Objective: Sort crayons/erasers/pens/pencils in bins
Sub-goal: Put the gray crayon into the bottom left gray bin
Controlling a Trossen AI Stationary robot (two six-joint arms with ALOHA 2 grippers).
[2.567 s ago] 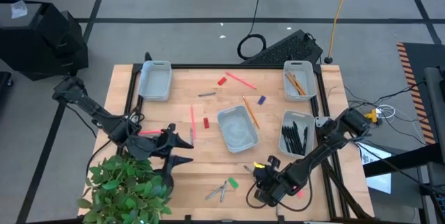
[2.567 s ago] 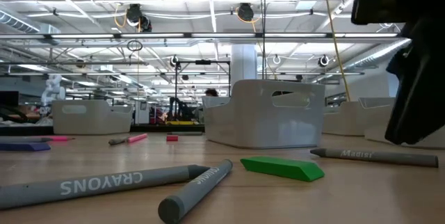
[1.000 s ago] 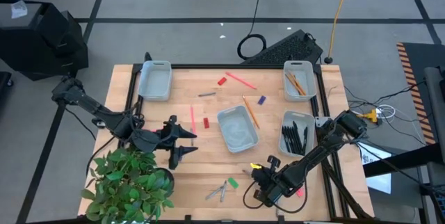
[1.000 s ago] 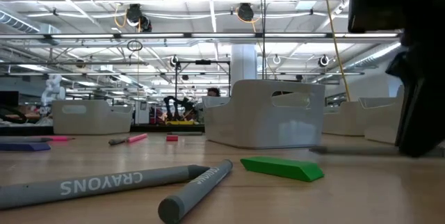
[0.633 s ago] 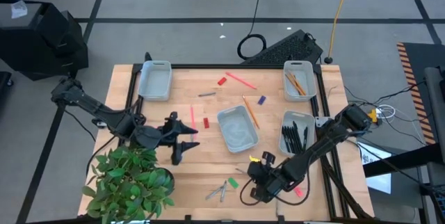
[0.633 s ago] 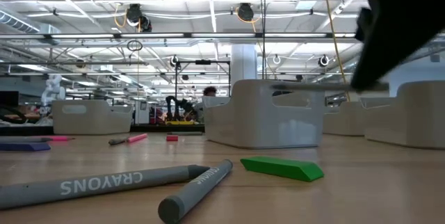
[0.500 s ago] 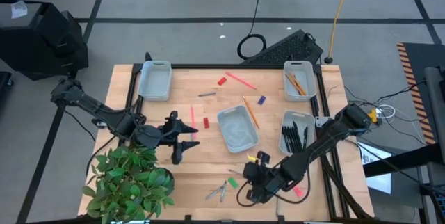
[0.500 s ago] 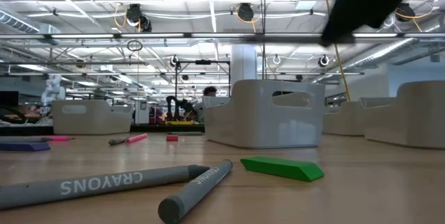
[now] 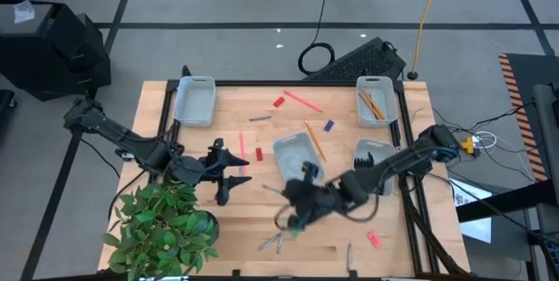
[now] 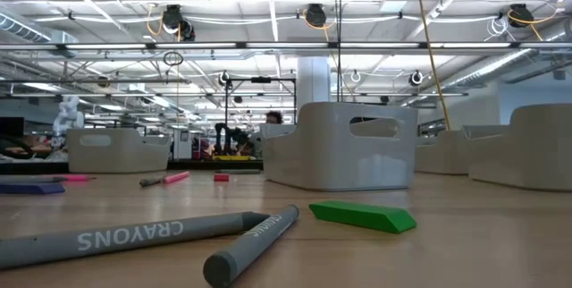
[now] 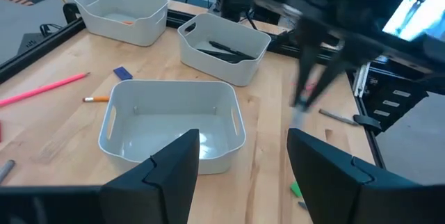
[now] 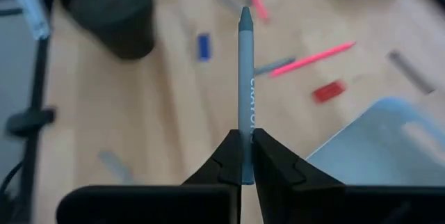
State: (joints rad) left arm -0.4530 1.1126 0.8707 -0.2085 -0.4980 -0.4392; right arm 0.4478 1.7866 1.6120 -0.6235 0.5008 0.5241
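Sorting looks partway: pens fill the right bin [image 9: 374, 166], pencils the upper-right bin [image 9: 374, 99], while the right gripper [image 12: 242, 156], clamped on a grey crayon [image 12: 245, 92], sits mid-frame beside the empty centre bin [image 9: 291, 152]; the left gripper [image 9: 229, 179] is spread, empty, at left.

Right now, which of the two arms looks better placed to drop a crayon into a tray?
The right. Its gripper is shut on a grey crayon, beside the middle bin. The left gripper is open and holds nothing.

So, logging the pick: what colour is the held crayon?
Grey crayon, clearest in the right wrist view.
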